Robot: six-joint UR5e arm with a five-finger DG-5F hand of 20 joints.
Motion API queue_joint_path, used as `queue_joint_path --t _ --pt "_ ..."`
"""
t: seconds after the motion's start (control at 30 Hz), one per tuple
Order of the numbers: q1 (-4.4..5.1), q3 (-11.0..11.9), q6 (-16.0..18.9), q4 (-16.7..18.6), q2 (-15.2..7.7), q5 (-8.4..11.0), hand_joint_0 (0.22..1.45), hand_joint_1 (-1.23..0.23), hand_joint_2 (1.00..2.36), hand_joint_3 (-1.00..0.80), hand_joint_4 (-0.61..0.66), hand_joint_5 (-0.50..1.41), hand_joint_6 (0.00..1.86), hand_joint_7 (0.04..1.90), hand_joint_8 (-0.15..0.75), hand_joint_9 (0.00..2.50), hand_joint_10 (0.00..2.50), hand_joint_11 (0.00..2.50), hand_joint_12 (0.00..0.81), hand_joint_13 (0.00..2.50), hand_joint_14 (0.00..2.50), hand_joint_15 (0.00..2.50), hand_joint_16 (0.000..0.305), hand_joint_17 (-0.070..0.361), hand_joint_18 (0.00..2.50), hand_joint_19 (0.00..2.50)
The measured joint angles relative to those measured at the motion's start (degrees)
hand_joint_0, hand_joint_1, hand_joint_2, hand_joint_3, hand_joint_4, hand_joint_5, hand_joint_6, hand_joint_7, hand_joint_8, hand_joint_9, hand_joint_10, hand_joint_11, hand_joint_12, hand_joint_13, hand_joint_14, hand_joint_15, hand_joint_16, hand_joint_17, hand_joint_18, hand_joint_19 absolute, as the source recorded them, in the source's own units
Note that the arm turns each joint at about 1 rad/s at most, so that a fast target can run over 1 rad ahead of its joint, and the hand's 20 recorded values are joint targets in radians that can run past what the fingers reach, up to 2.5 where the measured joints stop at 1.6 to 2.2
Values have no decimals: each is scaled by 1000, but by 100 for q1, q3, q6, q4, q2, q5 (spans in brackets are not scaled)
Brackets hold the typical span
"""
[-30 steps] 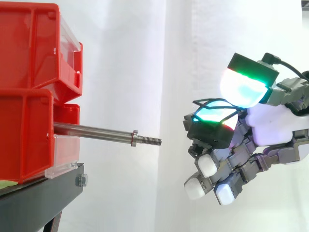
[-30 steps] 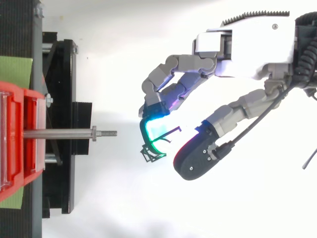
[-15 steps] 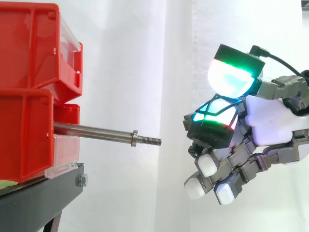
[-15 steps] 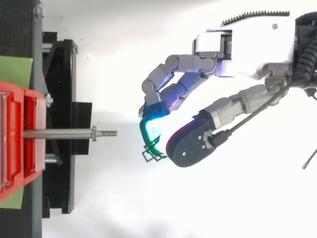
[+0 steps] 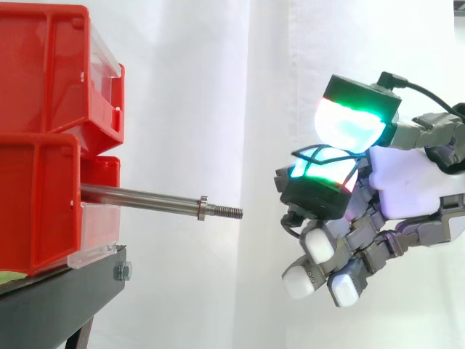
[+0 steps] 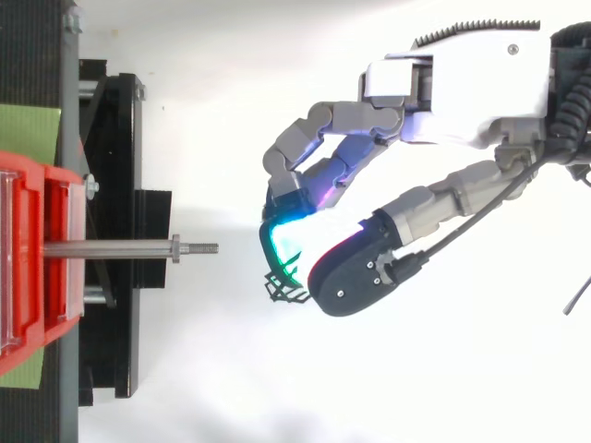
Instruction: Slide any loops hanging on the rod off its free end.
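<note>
Loop (image 5: pixel 312 150) of thin black wire is sitting in the right half of the side view, well apart from the rod (image 5: pixel 145 198). It is lying between two glowing pads of the hand (image 5: pixel 407 182). The thumb pad (image 5: pixel 352 123) is pressing down from above, glowing white and green. A finger pad (image 5: pixel 320 178) is pushing up from below, glowing green and red. So the hand is pinching the loop between them. The other fingertips (image 5: pixel 314 247) are curling under the palm, low in the frame, and are glowing white. They are holding nothing.

From the top view, the loop (image 6: pixel 282 291) is poking out near the middle of the frame, just left of the dark thumb tip (image 6: pixel 355 281). The hand (image 6: pixel 462 83) is reaching in from the upper right.

The rod is sticking out level from the red bins (image 5: pixel 43 73) at the left side of the frame. It is pointing right, toward the hand. A small ring (image 5: pixel 203 208) is sitting near its free end, and a thin screw tip (image 5: pixel 227 211) is coming after it. The rod is carrying no loop. There is open space between the screw tip and the hand.

The bins are standing stacked on a black stand (image 5: pixel 58 298) in the lower left corner. A white curtain (image 5: pixel 218 87) is hanging behind it all.
</note>
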Motion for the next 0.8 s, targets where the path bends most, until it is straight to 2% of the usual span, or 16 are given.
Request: queue_joint_path --t 0.13,0.2,0.33,0.37,0.43,0.53,0.63,0.7,0.8 --pt "0 0 0 -4 0 0 595 -603 1017 -220 -20 -99 651 1355 239 945 9 264 290 649 1 55 44 99 689 416" --pt "0 -1 0 -4 0 0 613 -613 1020 -152 24 -95 591 1473 252 887 10 286 297 640 1 56 44 100 691 401" --pt "-1 -1 -1 -1 0 0 630 -660 1022 -112 103 -121 611 1388 266 848 10 309 303 621 1 48 45 102 687 382" --pt "-1 -1 -1 0 0 0 650 -757 1022 -71 112 -141 645 1347 277 842 11 321 308 619 0 43 46 103 692 371" --pt "0 -1 -1 1 -1 -1 666 -767 1020 -100 127 -157 682 1304 269 818 12 351 310 618 0 47 46 103 695 374" --pt "0 -1 -1 2 -1 -5 646 -798 1016 -286 140 -167 731 1209 270 826 12 365 312 621 0 45 46 104 705 371" --pt "0 -1 -1 2 -1 -7 626 -788 1004 -442 130 -158 746 1206 271 855 14 366 311 633 2 44 46 103 713 378" --pt "0 -1 -1 2 -2 -8 613 -660 1000 -500 75 -116 710 1266 265 947 12 349 300 675 2 49 45 101 731 394" --pt "-1 0 -1 2 -2 -9 614 -623 1000 -500 57 -100 683 1290 258 965 13 327 294 684 2 48 45 100 738 404"
